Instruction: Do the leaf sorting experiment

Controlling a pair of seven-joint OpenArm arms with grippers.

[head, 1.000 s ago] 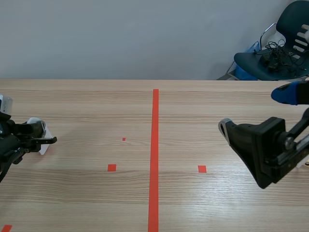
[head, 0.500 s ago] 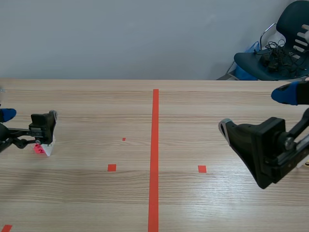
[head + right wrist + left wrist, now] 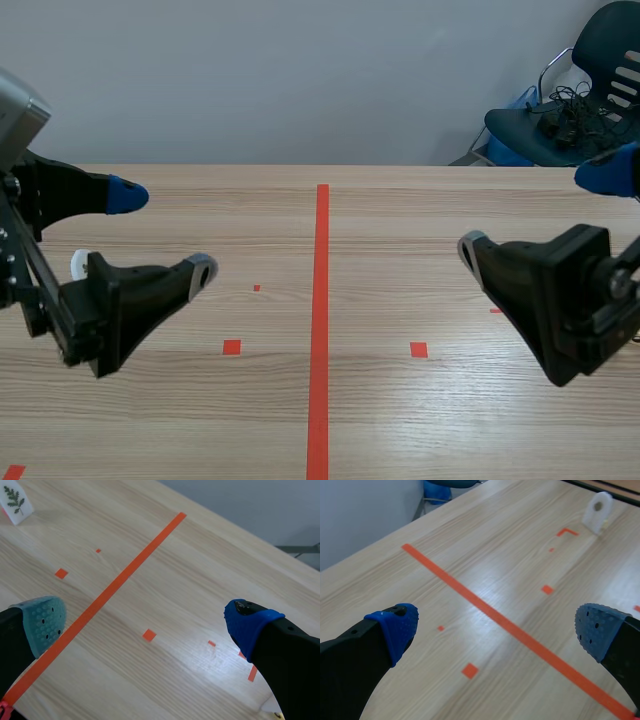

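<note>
A small white card with a green leaf sprig [image 3: 12, 500] stands on the table far ahead of my right gripper. In the scene view only a white bit of this card [image 3: 78, 263] shows behind my left arm. My left gripper [image 3: 163, 234] hangs open above the table's left half, holding nothing; in its own view the left gripper [image 3: 495, 630] frames bare wood and the orange-red centre line. Another white stand [image 3: 597, 507] sits far ahead of it by a corner mark. My right gripper [image 3: 538, 212] is open and empty over the right half, as the right gripper [image 3: 145, 625] shows in its own view.
The wooden table [image 3: 400, 420] carries only tape marks between the arms. A dark chair [image 3: 570, 120] with cables on its seat stands beyond the far right corner. A grey wall lies behind the table's far edge.
My left gripper opened, let go of the white leaf card at the far left, then rose and swung toward the middle. The right arm barely shifted.
</note>
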